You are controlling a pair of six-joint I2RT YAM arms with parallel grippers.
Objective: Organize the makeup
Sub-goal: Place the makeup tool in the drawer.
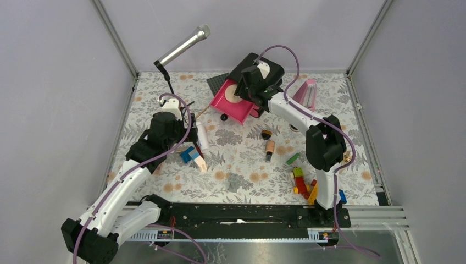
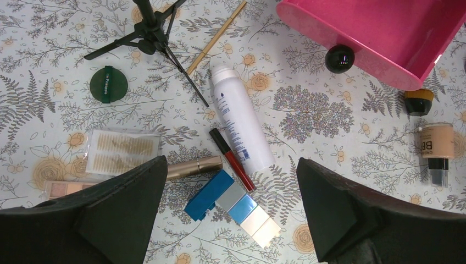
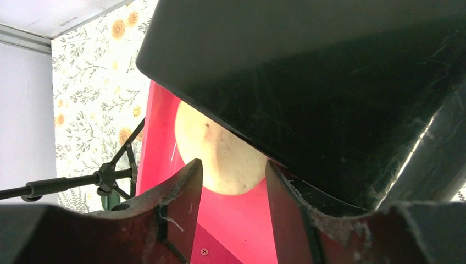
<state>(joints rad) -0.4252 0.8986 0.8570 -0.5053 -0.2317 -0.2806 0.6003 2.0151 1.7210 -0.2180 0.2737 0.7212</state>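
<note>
My left gripper [image 2: 229, 165] hangs wide open over the white tube [image 2: 242, 124], with the red pencil [image 2: 231, 159] and rose-gold lipstick [image 2: 195, 165] beside it, none touched. Best pick is the tube: jaws across its width, clear of the blue bricks [image 2: 231, 201]. Further right is the pink tray [image 3: 236, 220], a beige round pad [image 3: 220, 154] lying in it. My right gripper [image 3: 232, 165] is above it, jaws partly apart, gripping nothing that I can see; I'd lift straight up.

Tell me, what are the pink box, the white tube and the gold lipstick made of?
The pink box is probably hard plastic: smooth and evenly coloured. The white tube could be plastic or painted metal: smooth, with a soft sheen. The gold lipstick shines like metal, but may be coated plastic.
</note>
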